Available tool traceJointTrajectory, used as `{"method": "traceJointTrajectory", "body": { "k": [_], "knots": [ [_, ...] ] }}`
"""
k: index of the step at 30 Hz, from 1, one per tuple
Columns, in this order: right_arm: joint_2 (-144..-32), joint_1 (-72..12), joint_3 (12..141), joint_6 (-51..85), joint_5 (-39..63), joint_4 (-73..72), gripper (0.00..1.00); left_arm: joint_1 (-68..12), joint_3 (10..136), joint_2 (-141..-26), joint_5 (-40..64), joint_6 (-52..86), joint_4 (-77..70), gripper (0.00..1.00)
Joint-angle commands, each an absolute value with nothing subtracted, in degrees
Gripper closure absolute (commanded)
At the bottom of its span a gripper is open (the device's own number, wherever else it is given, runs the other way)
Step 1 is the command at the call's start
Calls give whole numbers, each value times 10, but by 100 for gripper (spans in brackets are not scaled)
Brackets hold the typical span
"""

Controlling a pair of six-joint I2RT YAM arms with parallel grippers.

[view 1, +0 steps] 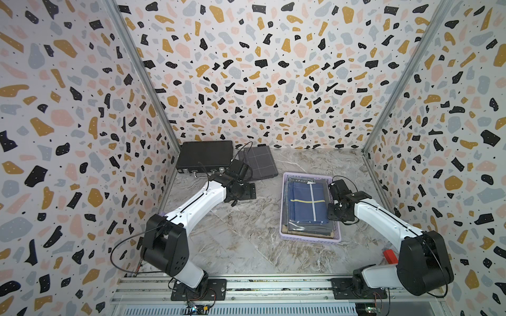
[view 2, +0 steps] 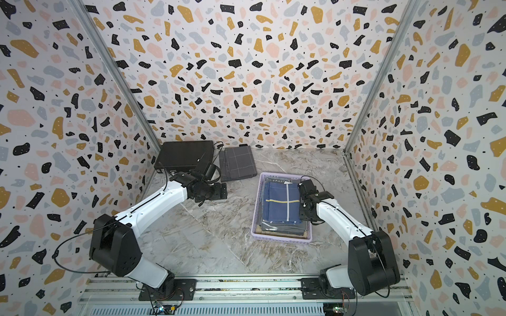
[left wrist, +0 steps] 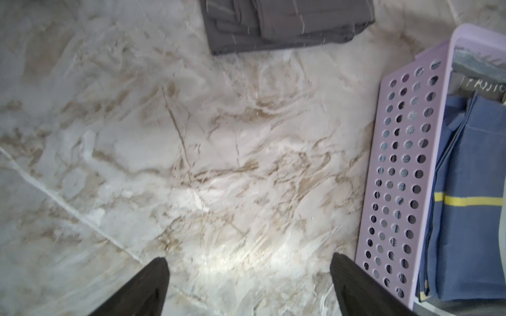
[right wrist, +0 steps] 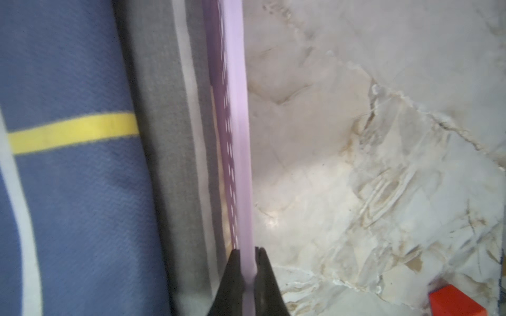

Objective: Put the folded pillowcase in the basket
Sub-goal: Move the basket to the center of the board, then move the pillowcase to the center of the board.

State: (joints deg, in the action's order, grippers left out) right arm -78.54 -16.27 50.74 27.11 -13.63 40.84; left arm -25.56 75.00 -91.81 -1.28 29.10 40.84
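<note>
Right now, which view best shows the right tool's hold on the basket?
The right wrist view: the right tool is shut on the basket rim, seen close. In both top views the wrist hides the pinch. The left wrist view shows only the basket's opposite wall.

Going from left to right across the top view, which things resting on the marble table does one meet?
Black rectangular briefcase → dark grey checked folded cloth → lavender perforated plastic basket → small red block.
</note>
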Motion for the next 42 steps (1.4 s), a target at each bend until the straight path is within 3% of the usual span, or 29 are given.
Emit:
{"method": "traceJointTrajectory", "body": {
  "k": [1,4,6,11,16,23,31,34,42],
  "knots": [
    [-795,-137,497,257,-209,440,100,-256,826,-970,-31,268,403,4],
    [-794,-123,499,255,-198,439,100,-256,917,-1046,-50,251,425,4],
    [-790,-122,503,257,-189,443,78,-256,978,-1106,-64,246,443,4],
    [-714,-122,466,265,-133,415,58,-256,1125,-1235,-90,233,471,3],
    [-596,-134,426,280,-38,375,54,-253,1240,-1345,-117,228,473,3],
    [-515,-144,413,270,19,385,62,-228,1429,-1479,-64,281,592,5],
    [-477,-149,406,280,67,377,65,-208,1353,-1477,25,291,637,9],
    [-460,-150,405,289,82,368,64,-209,1272,-1461,79,279,637,10],
    [-439,-151,453,299,119,395,64,-211,1055,-1378,77,259,632,14]
  ]
}}
